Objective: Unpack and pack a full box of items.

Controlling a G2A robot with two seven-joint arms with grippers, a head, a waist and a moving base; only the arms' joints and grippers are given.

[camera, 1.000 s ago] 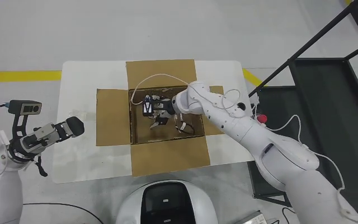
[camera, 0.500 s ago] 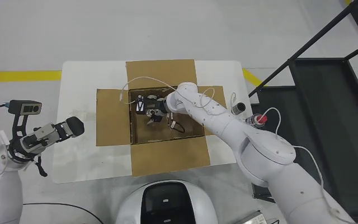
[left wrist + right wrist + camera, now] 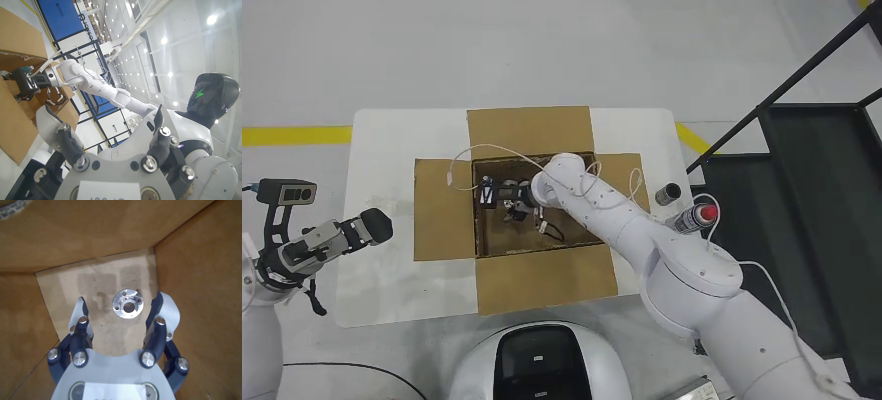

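Grey floor [image 3: 542, 50] w/ yellow line [image 3: 292, 134], black rack [image 3: 822, 150], ceiling lights [image 3: 164, 40].

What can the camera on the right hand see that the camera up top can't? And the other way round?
Right wrist view: a shiny metal ring with holes, lying flat on the floor of the cardboard box, seen between the open jaws of the right gripper.
Top view: the white table, the box's four flaps folded out flat, and the left gripper by the table's edge, away from the box.
Both: the brown box, and the right gripper down inside it.
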